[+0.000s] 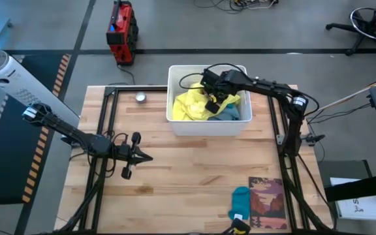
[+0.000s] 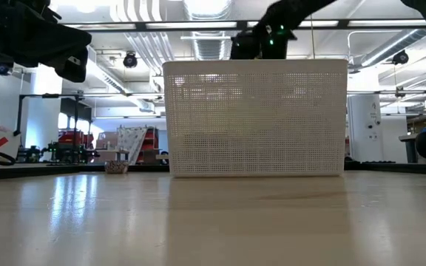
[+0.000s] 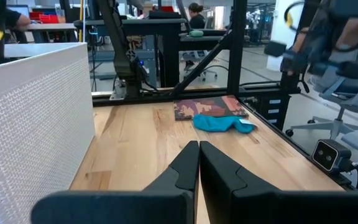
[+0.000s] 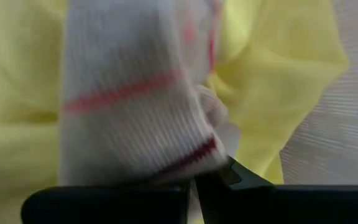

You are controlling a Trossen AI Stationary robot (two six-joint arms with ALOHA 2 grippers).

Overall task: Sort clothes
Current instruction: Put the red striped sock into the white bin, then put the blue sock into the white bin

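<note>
Right gripper [image 1: 212,98] is inside the white perforated basket [image 1: 175,124] at the far middle of the wooden table [image 1: 188,170], down on the clothes pile. In the right wrist view its fingers are pinched nearly together on a white knit sock with red stripes [image 4: 135,93], the sock bunched right at the fingertips with the neon yellow garment [image 4: 278,74] directly behind it. From above the basket holds the yellow garment [image 1: 191,104] on its left side and a grey-blue piece [image 1: 230,112] toward the right, partly under the arm. Left gripper [image 1: 142,156] hovers over bare table on the left, well apart from the basket, pointing right; the left wrist view shows its two dark fingers [image 3: 185,168] pressed together with nothing between them. A teal sock [image 1: 240,202] lies on the near right part of the table, touching the left edge of the reddish-brown printed mat [image 1: 267,202]; same pair shows in the left wrist view, sock [image 3: 219,123] in front of the mat [image 3: 197,107]. A small yellow-and-black item [image 1: 238,226] sits at the near table edge below the sock; can't tell what it is. Small round metal object [image 1: 140,98] sits on the table just left of the basket. In the low view the basket wall [image 2: 254,118] hides its contents.
</note>
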